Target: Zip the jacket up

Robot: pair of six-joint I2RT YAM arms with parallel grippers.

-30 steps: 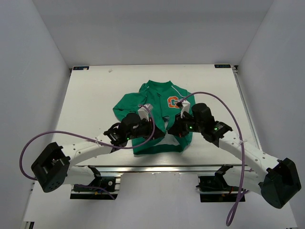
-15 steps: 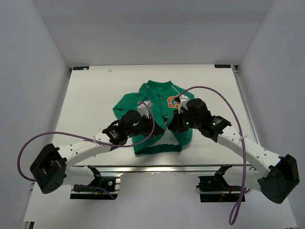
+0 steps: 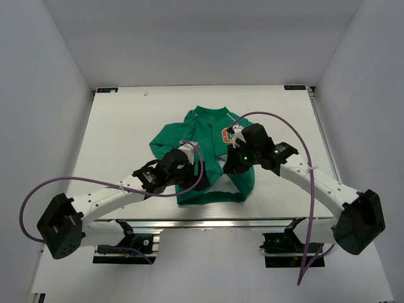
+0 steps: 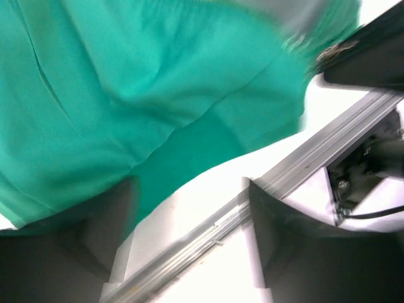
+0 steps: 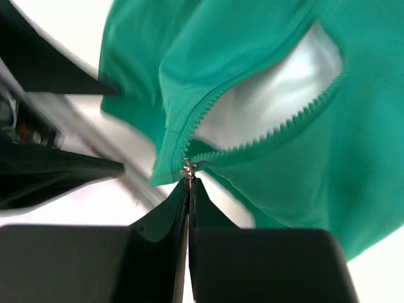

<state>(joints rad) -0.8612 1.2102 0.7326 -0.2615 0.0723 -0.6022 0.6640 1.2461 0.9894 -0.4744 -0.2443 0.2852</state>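
The left jaws [image 4: 186, 189] stand spread with nothing between them. They hang over the lower part of the jacket, and its ribbed hem [image 4: 208, 145] lies just beyond their fingertips, close but not gripped.

The jacket [image 3: 208, 126] lies flat in the middle of the tabletop, hem toward the arm bases and collar away from them, so the zip's long axis runs from near to far.

The right jaws [image 5: 189, 183] are pressed together, pinching the small metal zip pull [image 5: 187, 169] low on the front. Straight ahead of them the two rows of teeth [image 5: 278, 136] part around a patch of pale lining [image 5: 271, 95], so the open stretch lies directly in line with the jaws, toward the collar.

The right arm looks set to draw the pull away from the bases. The left arm is the nearer one to the hem, and would probably need to pin it to keep the cloth from riding up.
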